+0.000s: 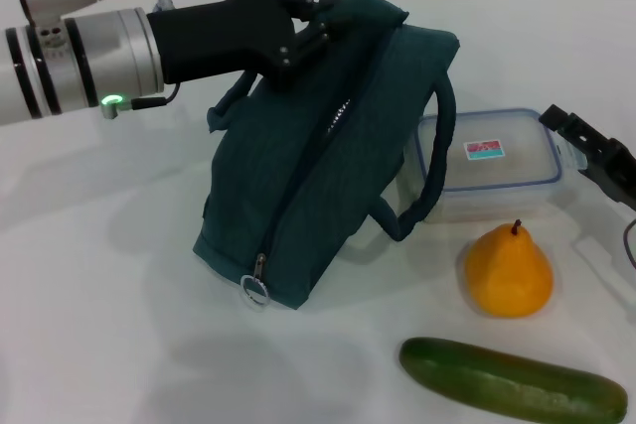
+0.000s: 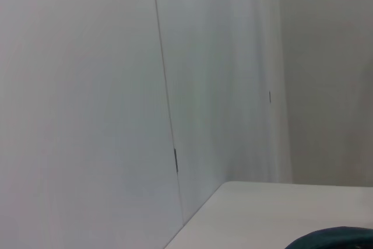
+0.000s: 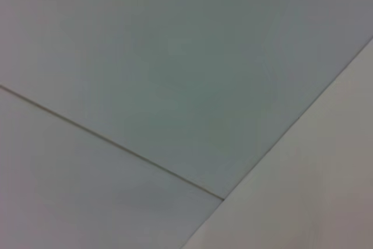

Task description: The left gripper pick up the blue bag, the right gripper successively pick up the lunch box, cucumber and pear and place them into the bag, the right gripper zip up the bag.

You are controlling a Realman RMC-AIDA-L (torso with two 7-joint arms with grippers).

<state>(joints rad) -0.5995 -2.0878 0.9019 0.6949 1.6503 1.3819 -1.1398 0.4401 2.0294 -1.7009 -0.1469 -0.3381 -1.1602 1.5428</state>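
Left gripper (image 1: 303, 32) grips the bag (image 1: 318, 166) by its top edge — first step. Right gripper (image 1: 596, 151), fingers unclear, must next reach the lunch box (image 1: 497, 161).

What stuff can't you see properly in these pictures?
- Inside the blue bag: head view, zipper open but the gap is dark.
- Cucumber: head view, cut off by the bottom edge.
- Right gripper: head view, cut off by the right edge.
- Lunch box: partly hidden behind the bag's handle.
- Both wrist views: mostly wall.
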